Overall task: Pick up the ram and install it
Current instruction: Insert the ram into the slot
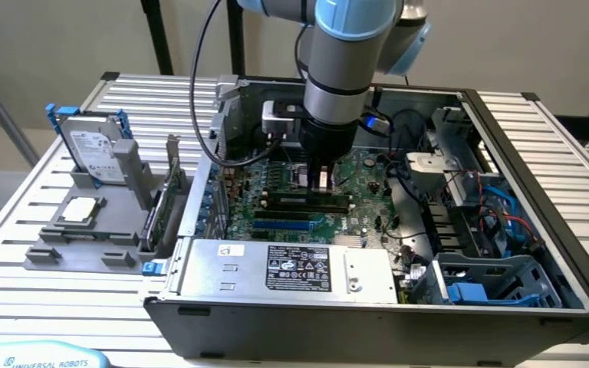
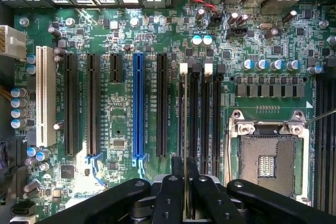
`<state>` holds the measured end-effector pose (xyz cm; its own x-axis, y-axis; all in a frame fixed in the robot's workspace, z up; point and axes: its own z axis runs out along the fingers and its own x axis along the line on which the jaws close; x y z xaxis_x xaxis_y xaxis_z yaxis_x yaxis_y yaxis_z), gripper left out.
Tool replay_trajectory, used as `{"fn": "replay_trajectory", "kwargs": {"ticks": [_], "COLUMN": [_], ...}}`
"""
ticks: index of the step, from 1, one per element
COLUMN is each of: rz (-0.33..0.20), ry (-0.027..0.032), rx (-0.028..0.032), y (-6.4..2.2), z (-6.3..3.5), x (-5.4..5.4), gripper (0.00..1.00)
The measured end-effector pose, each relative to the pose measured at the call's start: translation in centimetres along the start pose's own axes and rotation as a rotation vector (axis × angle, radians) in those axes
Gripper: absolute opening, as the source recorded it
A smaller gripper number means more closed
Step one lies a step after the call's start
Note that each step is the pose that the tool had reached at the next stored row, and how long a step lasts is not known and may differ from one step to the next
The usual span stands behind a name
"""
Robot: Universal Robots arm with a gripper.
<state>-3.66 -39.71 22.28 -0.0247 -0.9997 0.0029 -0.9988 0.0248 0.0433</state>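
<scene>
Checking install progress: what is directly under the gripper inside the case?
The gripper holds the ram edge-on above the motherboard's memory slots. The slot ends nearest the fingers are covered, so seating cannot be judged.

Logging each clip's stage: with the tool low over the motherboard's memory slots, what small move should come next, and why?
Probably a short straight push down. The tool is shut on the thin green ram stick, seen edge-on and in line with one of the long black memory slots on the green motherboard. The slot's white end latch stands beyond it; whether the stick is already seated cannot be told.
</scene>
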Motion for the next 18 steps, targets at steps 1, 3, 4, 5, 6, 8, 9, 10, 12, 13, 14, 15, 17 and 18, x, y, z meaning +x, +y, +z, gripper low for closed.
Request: {"fn": "replay_trajectory", "kwargs": {"ticks": [1, 3, 4, 5, 6, 8, 9, 10, 12, 13, 14, 15, 17, 18], "rz": [0.0, 0.0, 0.0, 0.0, 0.0, 0.0, 0.0, 0.0, 0.0, 0.0, 0.0, 0.0, 0.0, 0.0], "ry": [0.0001, 0.0004, 0.0004, 0.0004, 0.0006, 0.0006, 0.0004, 0.0005, 0.0005, 0.0003, 0.0001, -0.0006, -0.0033, -0.0047], "rx": [0.0, 0.0, 0.0, 0.0, -0.0001, -0.0001, 0.0, 0.0, 0.0, 0.0, 0.0001, 0.0001, 0.0, -0.0001], "y": [0.0, -0.01, -0.01, -0.01, -0.01, -0.01, -0.01, 0.0, 0.0, 0.0, 0.0, 0.0, 0.02, 0.03], "z": [0.03, 0.09, 0.12, 0.14, 0.15, 0.17, 0.19, 0.19, 0.19, 0.18, 0.12, -0.01, -0.46, -0.71], "x": [0.0, 0.0, 0.0, 0.0, 0.0, 0.0, 0.0, 0.0, 0.0, 0.0, 0.0, 0.0, 0.0, 0.01], "gripper": [0.13, 0.13, 0.13, 0.13, 0.13, 0.13, 0.13, 0.15, 0.15, 0.22, 0.22, 0.22, 0.22, 0.22]}}
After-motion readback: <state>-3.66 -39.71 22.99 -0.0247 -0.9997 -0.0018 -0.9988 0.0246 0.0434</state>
